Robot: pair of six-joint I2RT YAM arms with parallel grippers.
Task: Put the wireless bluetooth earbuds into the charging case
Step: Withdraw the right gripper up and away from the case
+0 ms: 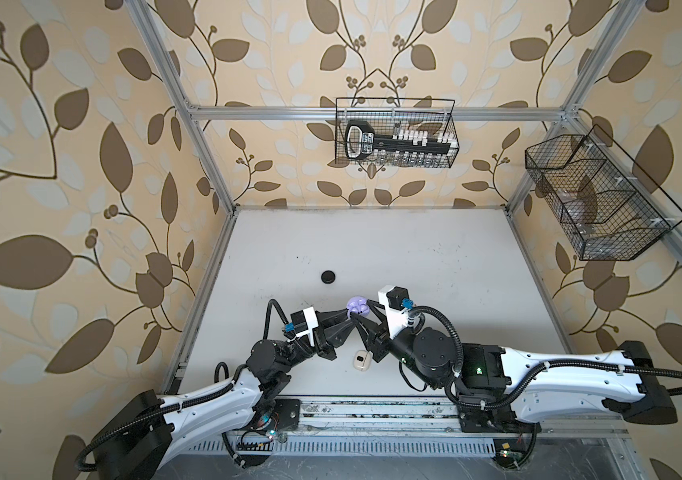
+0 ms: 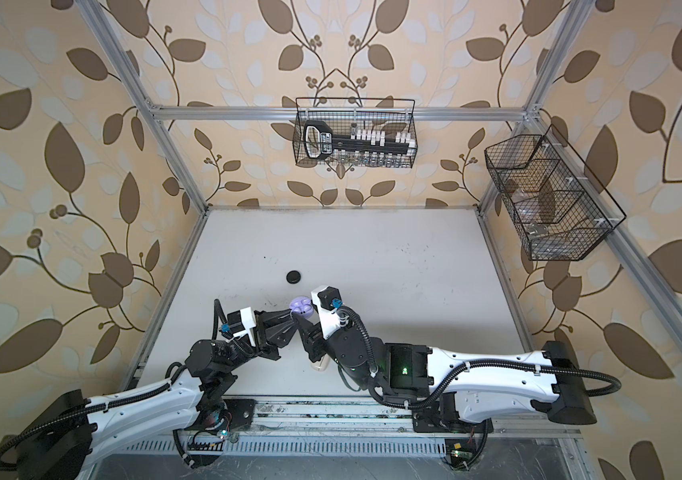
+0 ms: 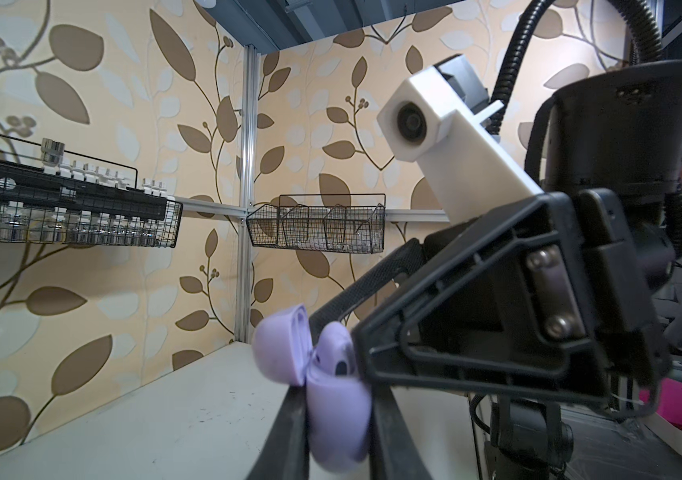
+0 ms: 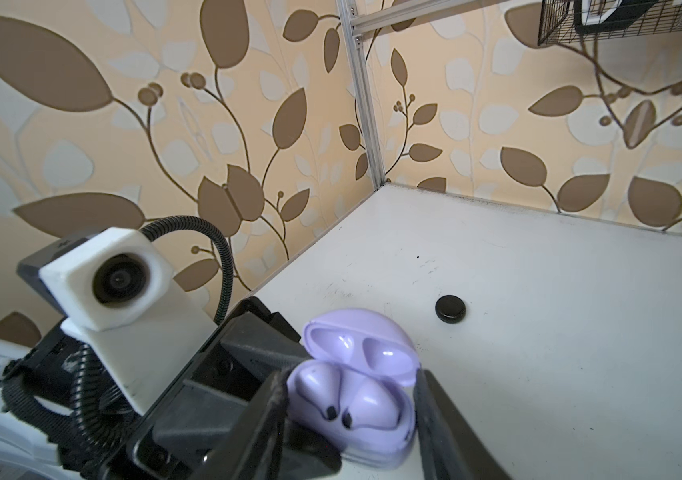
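Lavender case (image 4: pixel 374 449) pinched in left jaws, right jaws parted astride it, black disc (image 4: pixel 450 308) beyond, cream case (image 1: pixel 360 359) nearby.

There are 3 cases: 1 lavender case (image 4: pixel 376 446), 1 black case (image 4: pixel 450 308), 1 cream case (image 1: pixel 361 360). 2 lavender earbuds (image 4: pixel 316 384) show. 2 wire baskets (image 1: pixel 538 158) hang.

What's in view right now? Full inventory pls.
lavender case: 1, lavender, lid open, mid-table
earbuds: 2, lavender, seated in lavender case
black case: 1, black, shut, on table beyond the arms
cream case: 1, cream, on table between the arms, near front
back basket: 1, black wire, back wall, holds a black rack
side basket: 1, black wire, right wall
table: 1, white
left gripper: 1, black, shut on lavender case
right gripper: 1, black, jaws apart either side of lavender case
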